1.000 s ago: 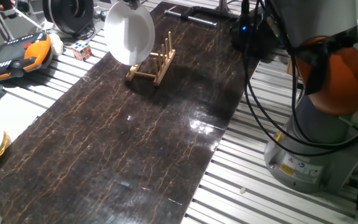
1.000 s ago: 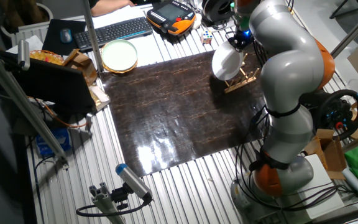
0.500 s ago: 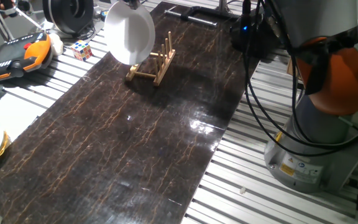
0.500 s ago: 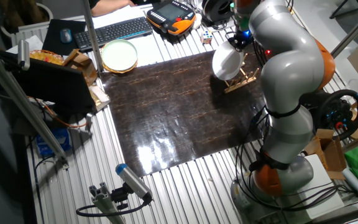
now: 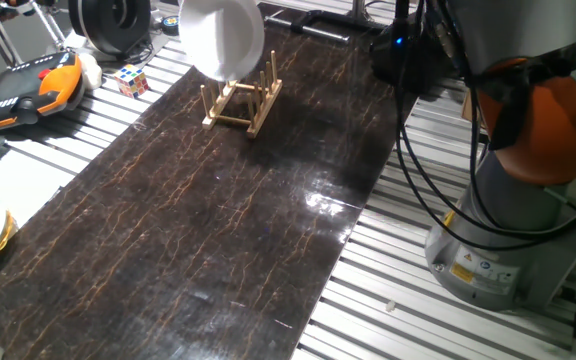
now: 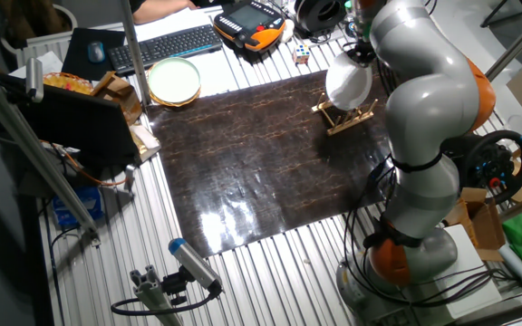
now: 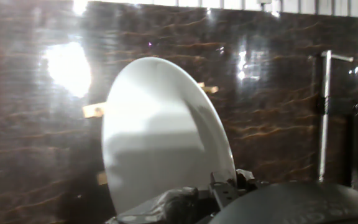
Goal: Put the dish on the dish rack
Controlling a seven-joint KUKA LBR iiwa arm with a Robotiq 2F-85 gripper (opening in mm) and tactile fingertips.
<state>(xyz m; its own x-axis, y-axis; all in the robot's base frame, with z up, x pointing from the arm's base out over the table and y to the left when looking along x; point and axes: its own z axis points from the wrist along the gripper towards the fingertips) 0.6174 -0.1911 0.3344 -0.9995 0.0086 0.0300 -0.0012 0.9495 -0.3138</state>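
I have the white dish (image 5: 224,38) pinched on edge in the hand (image 7: 224,186), hanging just above the wooden dish rack (image 5: 243,103) on the table (image 5: 218,220); next I'd line its rim with a peg gap and lower.

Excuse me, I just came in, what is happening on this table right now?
The robot arm is holding the white dish on its edge in its gripper, in the air right above the wooden dish rack. The dish is not yet in the rack's slots. The rack stands on the dark mat. Another plate lies at the mat's far corner, untouched.
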